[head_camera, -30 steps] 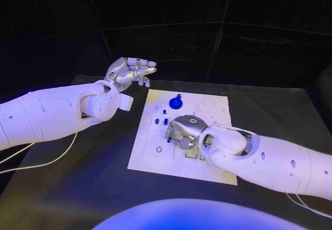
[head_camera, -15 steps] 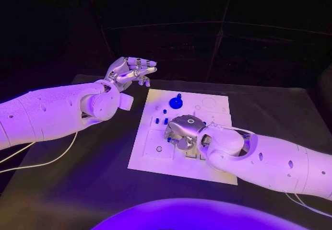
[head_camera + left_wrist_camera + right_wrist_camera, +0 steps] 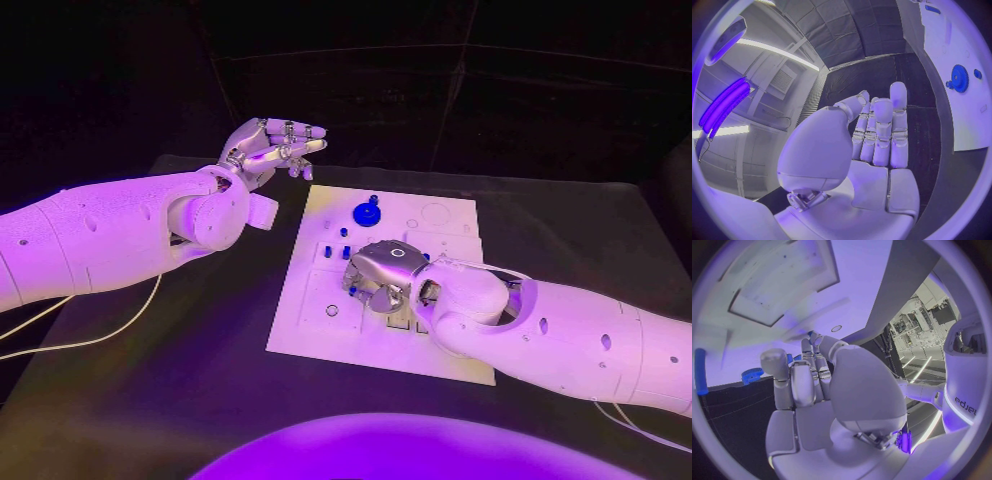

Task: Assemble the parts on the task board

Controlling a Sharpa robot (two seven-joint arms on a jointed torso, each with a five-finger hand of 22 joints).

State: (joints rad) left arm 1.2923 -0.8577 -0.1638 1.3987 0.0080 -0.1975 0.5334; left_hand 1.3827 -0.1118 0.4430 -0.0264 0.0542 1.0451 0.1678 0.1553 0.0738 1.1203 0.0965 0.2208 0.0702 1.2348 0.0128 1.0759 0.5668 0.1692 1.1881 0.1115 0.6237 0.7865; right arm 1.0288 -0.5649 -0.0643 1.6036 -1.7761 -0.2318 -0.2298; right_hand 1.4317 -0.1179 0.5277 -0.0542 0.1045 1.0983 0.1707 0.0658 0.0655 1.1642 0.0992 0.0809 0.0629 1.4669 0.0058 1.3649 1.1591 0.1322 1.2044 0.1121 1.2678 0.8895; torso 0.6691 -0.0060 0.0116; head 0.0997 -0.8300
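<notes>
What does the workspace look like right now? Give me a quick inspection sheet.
Surface: black table, task board in the middle.
Job's things: blue gear stands at the board's far end; small blue parts on the board beside the right hand.
Clutter: nothing seen.
Hands: left hand raised off the board's far-left corner, holding nothing; right hand low over the board's middle, grasp cannot be told.
Cables: pale cable under the left arm.
Surroundings: dark backdrop.

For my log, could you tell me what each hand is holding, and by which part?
The left hand holds nothing, raised beyond the task board. The right hand is curled down over the board; whether its fingers hold a part cannot be told.
</notes>
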